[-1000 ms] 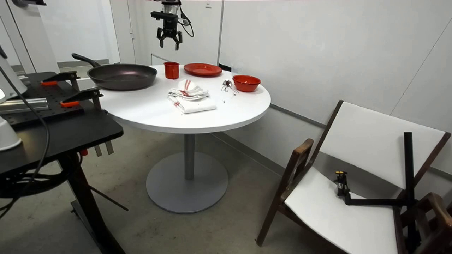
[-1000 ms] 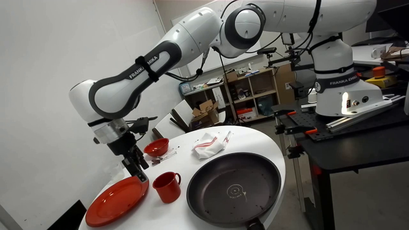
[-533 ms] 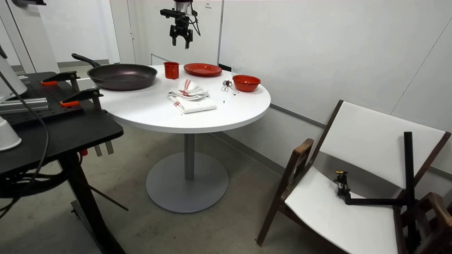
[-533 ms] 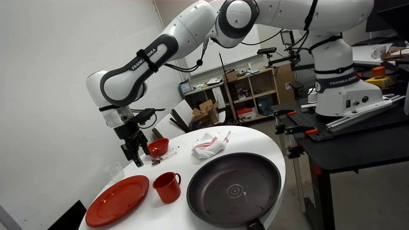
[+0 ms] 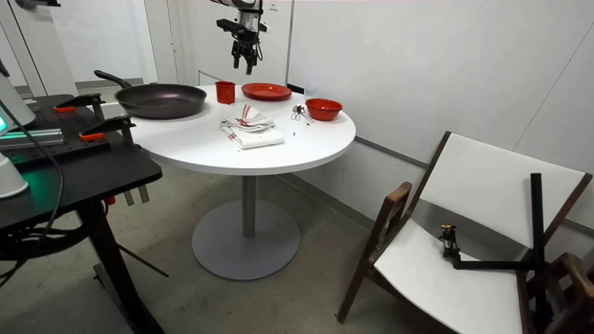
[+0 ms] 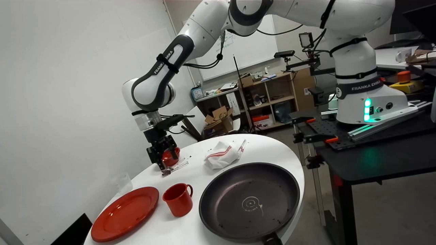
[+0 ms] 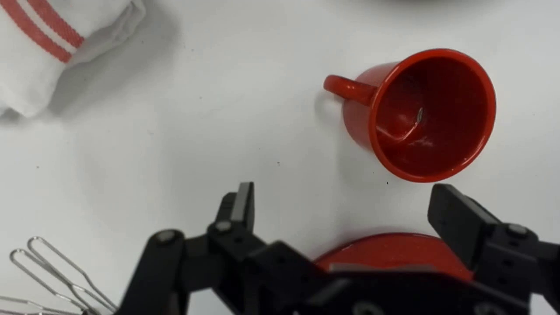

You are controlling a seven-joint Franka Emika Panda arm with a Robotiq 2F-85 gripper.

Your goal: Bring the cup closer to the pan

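The small red cup (image 5: 225, 93) stands upright on the white table, between the black frying pan (image 5: 160, 102) and a red plate. In an exterior view the cup (image 6: 179, 204) stands a short gap from the pan (image 6: 250, 200), apart from it. My gripper (image 5: 242, 68) is open and empty in the air above the table. In the wrist view the cup (image 7: 433, 118) lies ahead of the open fingers (image 7: 343, 186), nearer the right finger, its handle pointing left. A thin dark sliver at the top edge there may be the pan.
The flat red plate (image 5: 266, 91) lies beside the cup; its edge (image 7: 393, 249) shows below the fingers. A red bowl (image 5: 324, 111), wire utensils (image 5: 299, 111) and a folded white towel (image 5: 250, 127) also lie on the round table (image 5: 185, 144). A clear container (image 6: 124, 183) stands behind the plate.
My gripper has moved away from above the plate toward the bowl and wire utensils, and has turned a little. The cup and pan have not moved. The base light now glows green.
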